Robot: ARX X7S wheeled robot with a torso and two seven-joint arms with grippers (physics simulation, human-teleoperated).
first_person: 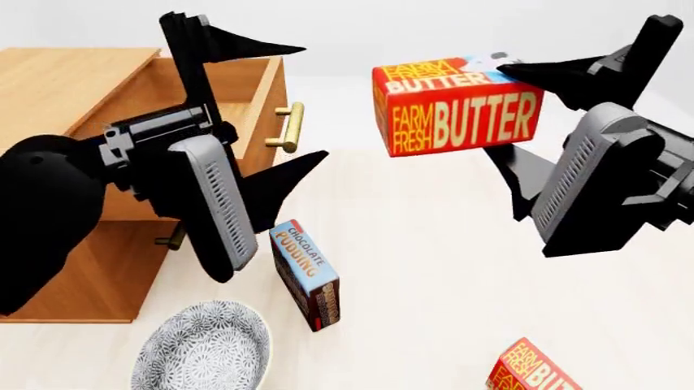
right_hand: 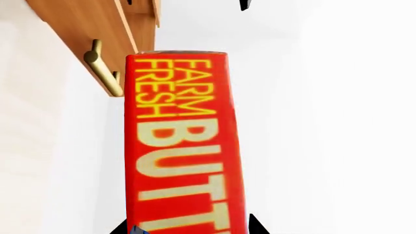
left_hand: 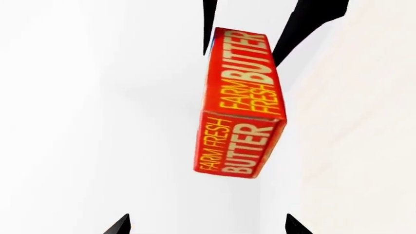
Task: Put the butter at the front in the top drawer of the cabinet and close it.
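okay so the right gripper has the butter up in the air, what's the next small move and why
Probably carry the butter left toward the top drawer. The right gripper holds it clear of the table, and the drawer already stands pulled open with its handle facing the carton.

Pale cream tabletop, plain white backdrop, even light.
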